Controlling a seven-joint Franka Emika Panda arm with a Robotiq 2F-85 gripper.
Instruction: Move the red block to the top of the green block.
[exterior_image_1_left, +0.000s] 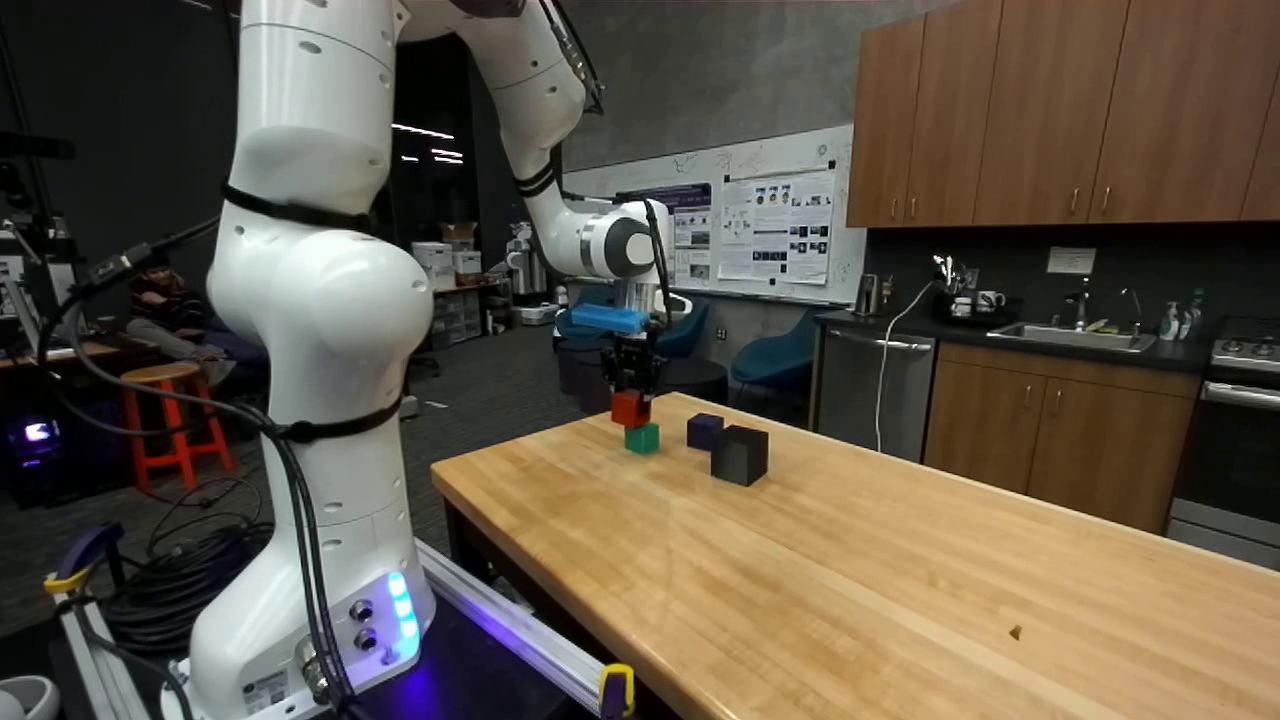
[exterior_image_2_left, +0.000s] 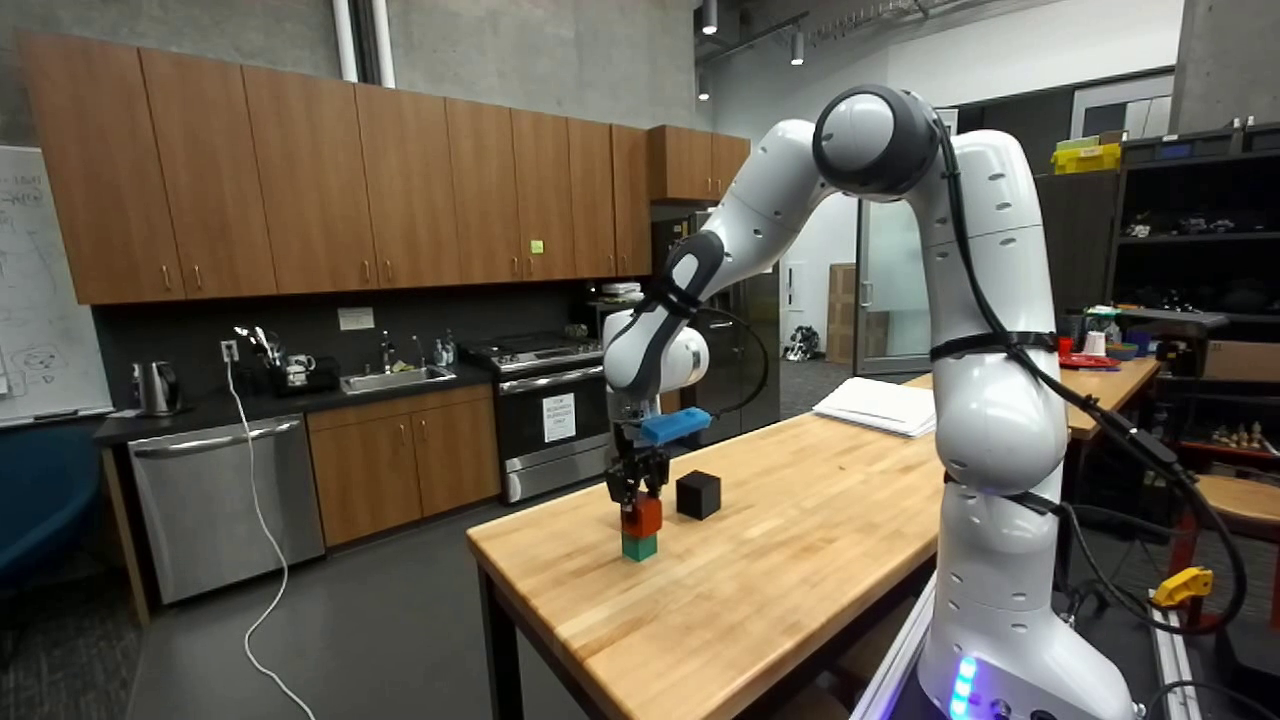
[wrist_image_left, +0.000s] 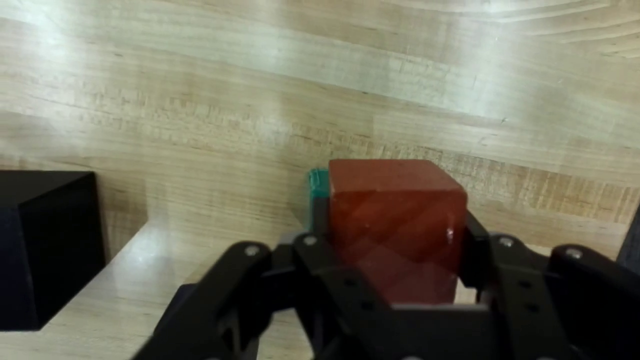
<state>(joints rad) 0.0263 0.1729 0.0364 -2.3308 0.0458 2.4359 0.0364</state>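
The red block is in my gripper, directly above the green block. In an exterior view the red block appears stacked over the green block, with its edge slightly offset. I cannot tell whether the two touch. In the wrist view the fingers of my gripper press on both sides of the red block. A strip of the green block shows at its left edge; the rest is hidden under the red block and a finger.
A larger black cube stands on the wooden table near the blocks; it also shows in the wrist view. A dark purple cube sits beside it. White papers lie farther along the table.
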